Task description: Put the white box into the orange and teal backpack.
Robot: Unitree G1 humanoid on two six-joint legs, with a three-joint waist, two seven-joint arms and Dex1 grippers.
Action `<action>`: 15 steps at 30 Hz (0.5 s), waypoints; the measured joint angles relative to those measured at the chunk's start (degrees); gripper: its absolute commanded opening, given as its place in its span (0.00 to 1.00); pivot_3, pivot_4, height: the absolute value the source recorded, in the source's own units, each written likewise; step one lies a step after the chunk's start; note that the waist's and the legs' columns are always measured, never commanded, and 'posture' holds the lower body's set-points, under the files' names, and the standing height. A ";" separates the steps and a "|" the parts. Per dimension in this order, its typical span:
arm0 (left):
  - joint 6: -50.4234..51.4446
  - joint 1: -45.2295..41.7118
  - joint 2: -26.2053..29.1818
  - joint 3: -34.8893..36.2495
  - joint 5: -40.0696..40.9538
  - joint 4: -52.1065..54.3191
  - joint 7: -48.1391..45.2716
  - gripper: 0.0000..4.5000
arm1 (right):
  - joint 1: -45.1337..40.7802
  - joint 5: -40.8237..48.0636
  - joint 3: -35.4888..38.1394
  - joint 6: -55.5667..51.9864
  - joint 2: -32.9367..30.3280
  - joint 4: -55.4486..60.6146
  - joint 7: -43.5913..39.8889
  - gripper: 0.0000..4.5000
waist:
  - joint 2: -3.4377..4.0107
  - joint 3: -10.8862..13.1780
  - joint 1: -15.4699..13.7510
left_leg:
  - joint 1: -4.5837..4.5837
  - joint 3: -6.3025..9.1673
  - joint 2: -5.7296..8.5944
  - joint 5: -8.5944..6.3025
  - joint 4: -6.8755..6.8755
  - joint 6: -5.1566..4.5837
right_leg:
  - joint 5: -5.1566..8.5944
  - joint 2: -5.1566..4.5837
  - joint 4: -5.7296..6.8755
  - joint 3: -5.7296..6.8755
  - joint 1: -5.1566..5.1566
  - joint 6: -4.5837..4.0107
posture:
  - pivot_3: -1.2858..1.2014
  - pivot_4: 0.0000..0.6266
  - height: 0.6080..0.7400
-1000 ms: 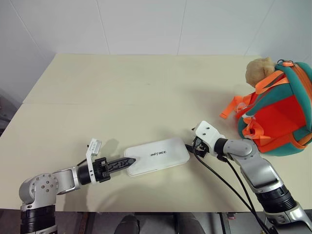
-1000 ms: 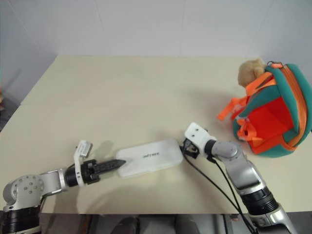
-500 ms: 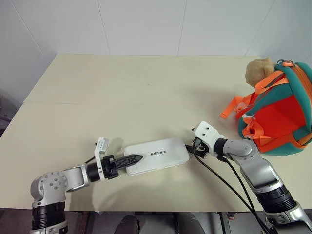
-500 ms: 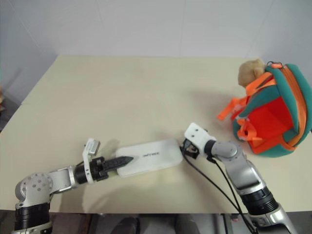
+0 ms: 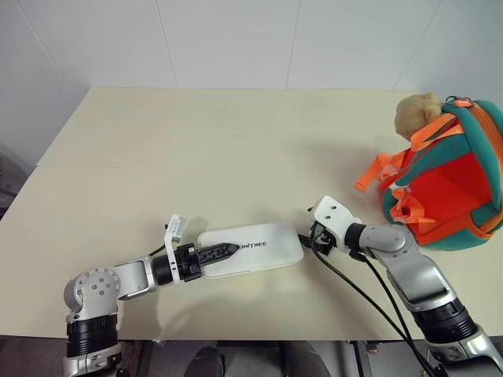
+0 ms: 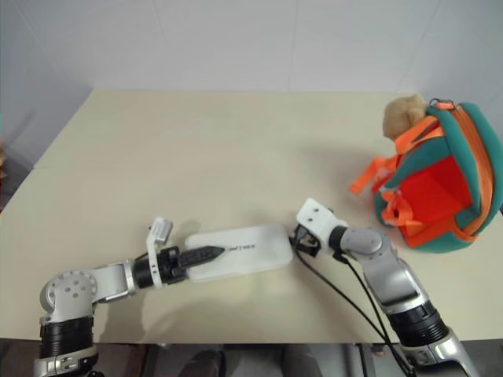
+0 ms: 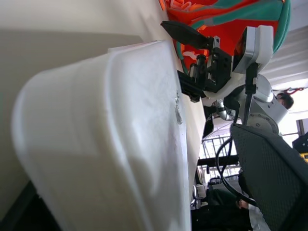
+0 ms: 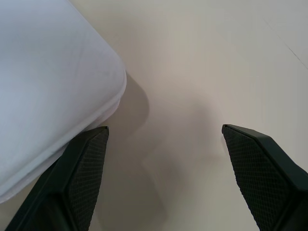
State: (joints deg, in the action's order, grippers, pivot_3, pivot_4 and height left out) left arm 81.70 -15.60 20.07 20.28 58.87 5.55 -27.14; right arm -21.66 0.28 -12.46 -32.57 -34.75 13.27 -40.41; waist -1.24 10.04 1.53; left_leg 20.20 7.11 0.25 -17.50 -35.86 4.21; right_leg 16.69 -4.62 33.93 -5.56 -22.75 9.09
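**boxwatcher:** Head views first. The white box (image 5: 251,249) lies flat on the desk (image 5: 196,149), long axis running from the left tool (image 5: 222,253) across to the right tool (image 5: 313,236). One black finger of the left tool sits over the box's near end. It could be gripping that end, but I can't tell from here. The right tool is just off the other end, jaws spread wide and empty. The orange and teal backpack (image 5: 452,184) stands well beyond the right tool, with its orange inside facing the box.

**deskjockey:** And the wrist cams?

**boxwatcher:** In the left wrist view the box (image 7: 110,144) is right up against the camera, lengthwise straight ahead of the left tool, with the right tool (image 7: 192,62) and the backpack (image 7: 231,19) at the far end. One finger (image 7: 269,178) shows beside it, though I can't make out a pinch. In the right wrist view, a rounded box corner (image 8: 53,91) lies just ahead of one finger (image 8: 82,168), with bare desk between the spread fingers.

**deskjockey:** So which arm matters?

**boxwatcher:** My guess is the left, since it's already on the box. The right is nearer the backpack.
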 measured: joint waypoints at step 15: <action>-1.92 0.19 1.52 0.01 1.77 -1.72 -2.80 0.29 | 0.08 0.11 0.01 0.04 -0.13 0.15 -0.16 1.00 | 0.00 0.01 0.06 | 0.04 -0.01 -0.01 -0.07 -0.05 0.02 | 0.01 0.01 -0.03 0.00 -0.04 -0.01 | 0.52 0.24 1.00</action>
State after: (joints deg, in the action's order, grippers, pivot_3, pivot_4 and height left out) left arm 79.78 -15.41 21.59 20.29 60.64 3.83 -29.93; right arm -21.59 0.39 -12.46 -32.53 -34.88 13.41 -40.58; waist -1.24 10.04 1.58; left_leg 20.25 7.10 0.24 -17.56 -35.90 4.23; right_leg 16.70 -4.61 33.90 -5.56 -22.79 9.09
